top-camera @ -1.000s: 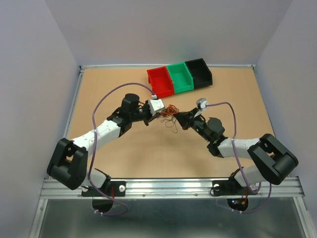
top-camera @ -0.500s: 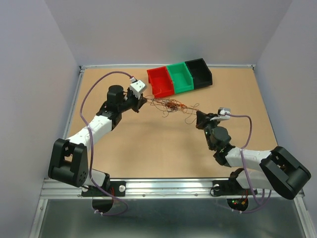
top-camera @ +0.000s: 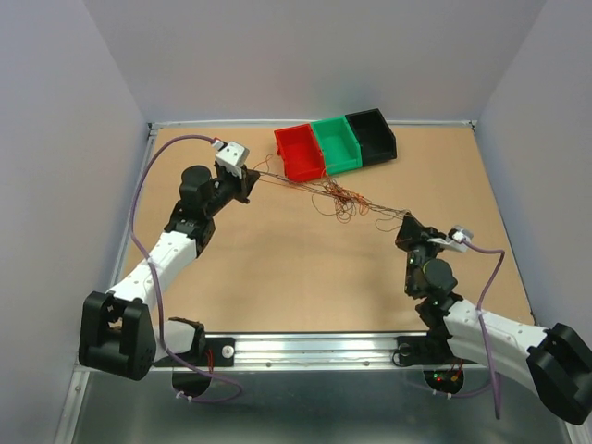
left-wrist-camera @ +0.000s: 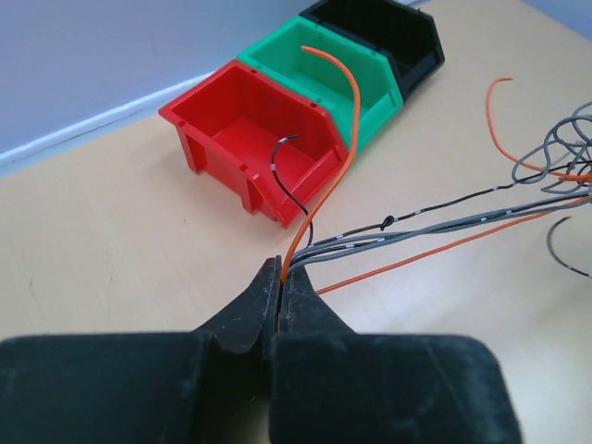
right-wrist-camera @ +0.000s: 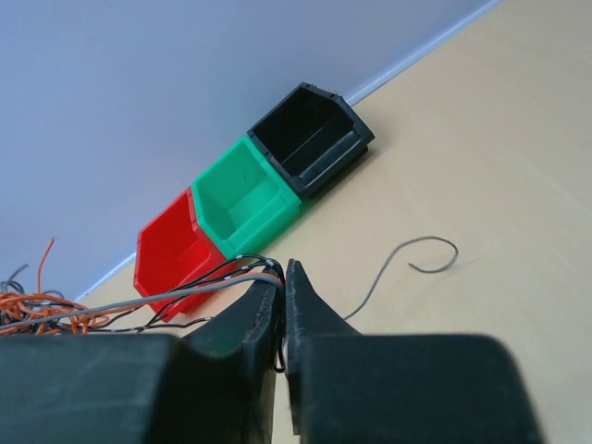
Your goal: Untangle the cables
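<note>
The cables (top-camera: 340,195) are thin orange, grey and black wires, stretched in a line across the table from upper left to lower right, with a curly clump in the middle. My left gripper (top-camera: 252,176) is shut on their left ends; orange, grey and black strands (left-wrist-camera: 407,227) run out of its closed fingertips (left-wrist-camera: 280,275). My right gripper (top-camera: 404,220) is shut on the right ends; grey and black strands (right-wrist-camera: 185,289) leave its tips (right-wrist-camera: 284,277) to the left, toward an orange tangle (right-wrist-camera: 37,305). A grey end (right-wrist-camera: 407,259) curls loose on the table to the right.
Three small bins stand in a row at the back: red (top-camera: 300,153), green (top-camera: 336,143), black (top-camera: 372,135). The red bin (left-wrist-camera: 250,139) is just beyond the left fingers. Grey walls enclose the tabletop (top-camera: 277,277).
Both arms have pulled apart: the left gripper went up and left, the right gripper down and right. The compact clump has been drawn out into a long taut line of strands.
</note>
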